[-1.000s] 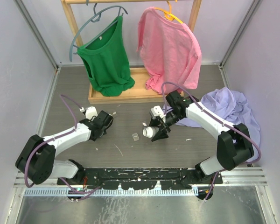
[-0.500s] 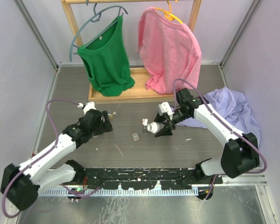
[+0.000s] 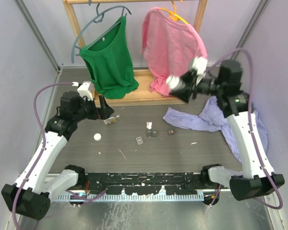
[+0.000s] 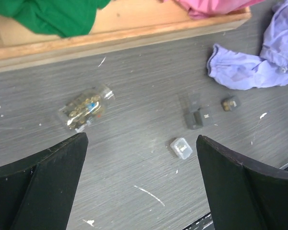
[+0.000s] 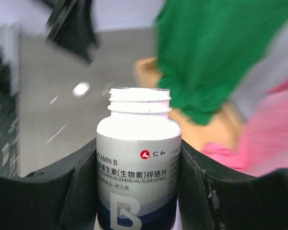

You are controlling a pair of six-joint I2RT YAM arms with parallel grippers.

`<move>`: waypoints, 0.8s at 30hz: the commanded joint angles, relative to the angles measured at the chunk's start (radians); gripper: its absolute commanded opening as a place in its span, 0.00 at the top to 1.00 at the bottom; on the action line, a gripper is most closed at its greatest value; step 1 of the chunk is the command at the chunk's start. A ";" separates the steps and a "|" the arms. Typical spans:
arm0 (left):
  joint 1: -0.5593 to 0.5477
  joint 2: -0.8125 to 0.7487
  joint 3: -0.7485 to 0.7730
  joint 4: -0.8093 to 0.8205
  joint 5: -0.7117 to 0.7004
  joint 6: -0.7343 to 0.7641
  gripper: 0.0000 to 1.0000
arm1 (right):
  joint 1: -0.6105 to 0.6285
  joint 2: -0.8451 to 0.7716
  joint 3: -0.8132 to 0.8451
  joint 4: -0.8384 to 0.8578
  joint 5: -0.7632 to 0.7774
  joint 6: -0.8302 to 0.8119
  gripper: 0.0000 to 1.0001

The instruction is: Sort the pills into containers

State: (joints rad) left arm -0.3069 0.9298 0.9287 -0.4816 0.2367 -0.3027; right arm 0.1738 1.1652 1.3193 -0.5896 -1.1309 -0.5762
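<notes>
Two empty, wide-spread jaws of the left gripper face a clear cylindrical vial of seemingly yellowish pills lying on its side, centre-left in the wrist view, long axis slanting up-right; small dark square tubs lie to its right. Far off, the right gripper clamps an uncapped white vitamin bottle.

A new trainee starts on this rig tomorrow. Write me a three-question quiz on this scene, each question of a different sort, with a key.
1. True or false: the white bottle in the right pincer has its cap on.
2. Fill in: the left pincer is ____ (open or shut).
3. The clear vial of pills is: A) standing upright; B) lying on its side on the table; C) held in the left pincer.
Key: 1 false; 2 open; 3 B.
</notes>
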 commanded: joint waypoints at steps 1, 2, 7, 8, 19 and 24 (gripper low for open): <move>0.067 0.067 -0.003 -0.009 0.155 0.073 0.02 | -0.020 -0.036 0.297 0.274 0.381 0.513 0.99; 0.071 0.079 -0.006 -0.018 0.155 0.078 0.02 | -0.022 -0.032 0.327 0.299 0.448 0.582 0.99; 0.073 0.039 -0.033 -0.041 0.114 0.106 0.02 | -0.025 -0.004 0.336 0.576 0.156 0.997 0.99; 0.074 0.024 -0.040 -0.033 0.114 0.108 0.02 | -0.011 -0.010 0.270 0.865 0.006 1.248 0.99; 0.073 0.017 -0.048 -0.031 0.125 0.119 0.02 | -0.111 0.050 0.306 1.722 0.005 1.801 0.99; 0.072 0.022 -0.053 -0.022 0.133 0.122 0.02 | -0.098 -0.018 0.330 1.376 0.027 1.464 0.99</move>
State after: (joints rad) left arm -0.2398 0.9550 0.8772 -0.5362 0.3408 -0.1967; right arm 0.1310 1.1980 1.5505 1.0760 -1.0985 1.1400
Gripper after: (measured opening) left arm 0.980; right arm 0.590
